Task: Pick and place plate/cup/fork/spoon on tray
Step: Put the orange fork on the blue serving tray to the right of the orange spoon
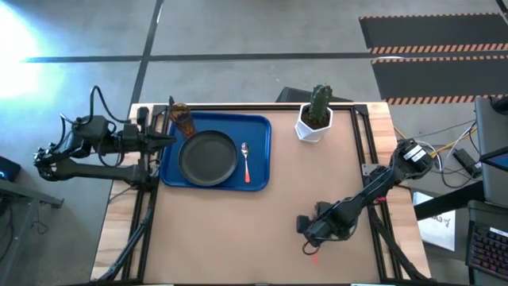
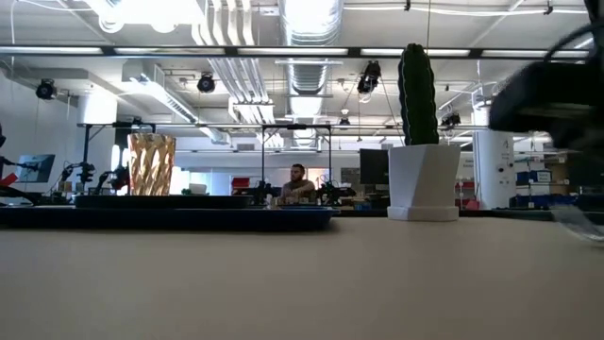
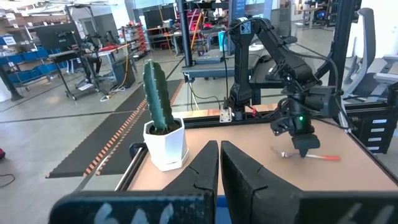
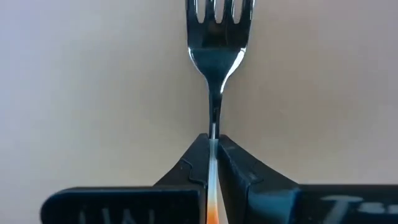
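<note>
High view: the blue tray (image 1: 216, 151) lies at the table's left far part. On it sit the black plate (image 1: 208, 157), the spoon (image 1: 246, 162) just right of the plate, and the amber cup (image 1: 182, 117) at the tray's far left corner. The left gripper (image 1: 168, 137) rests at the tray's left edge, near the cup. The right gripper (image 1: 311, 237) is low over the bare table near the front right, well apart from the tray, with the fork's (image 1: 311, 251) orange-red handle showing just below it. A potted cactus (image 1: 316, 115) stands right of the tray.

Low view: the cup (image 2: 152, 163) stands on the tray (image 2: 170, 214); the cactus pot (image 2: 423, 181) is to the right.

Left wrist view: the left gripper's fingers (image 3: 205, 168) are pressed together with nothing between them. Farther off, the right gripper (image 3: 303, 147) is down at the fork (image 3: 311, 156) on the table.

Right wrist view: the right gripper (image 4: 213, 163) is clamped on the fork's (image 4: 216, 43) neck, tines pointing away.
</note>
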